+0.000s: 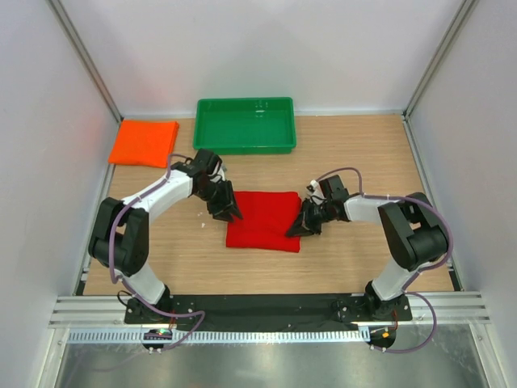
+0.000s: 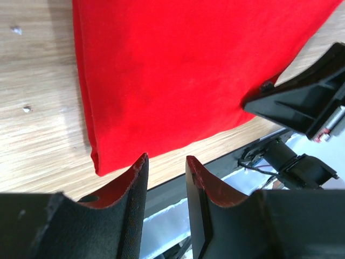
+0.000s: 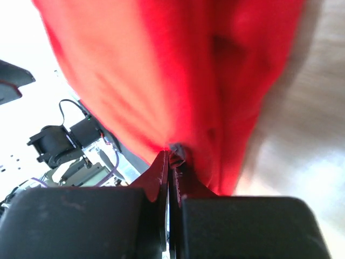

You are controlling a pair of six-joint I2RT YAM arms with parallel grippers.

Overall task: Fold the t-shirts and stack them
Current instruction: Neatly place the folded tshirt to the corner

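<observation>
Presently, at the far left of the bench, the orange t-shirt is seen folded flat. The green tray is just to its right, and nothing is seen inside it. Nearer the middle, the left fingers are set at the left edge of the red t-shirt. They are parted by a narrow gap and closed on nothing; in the wrist view the cloth lies just beyond their tips. The red t-shirt is laid as a folded rectangle between the two arms, its longer side running left to right. At its right edge, toward the near corner, the right fingers are pressed together with a pinch of red cloth held between them. The orange t-shirt is judged nearer the left arm, so a stacking move would be carried leftward and away from the bases.
</observation>
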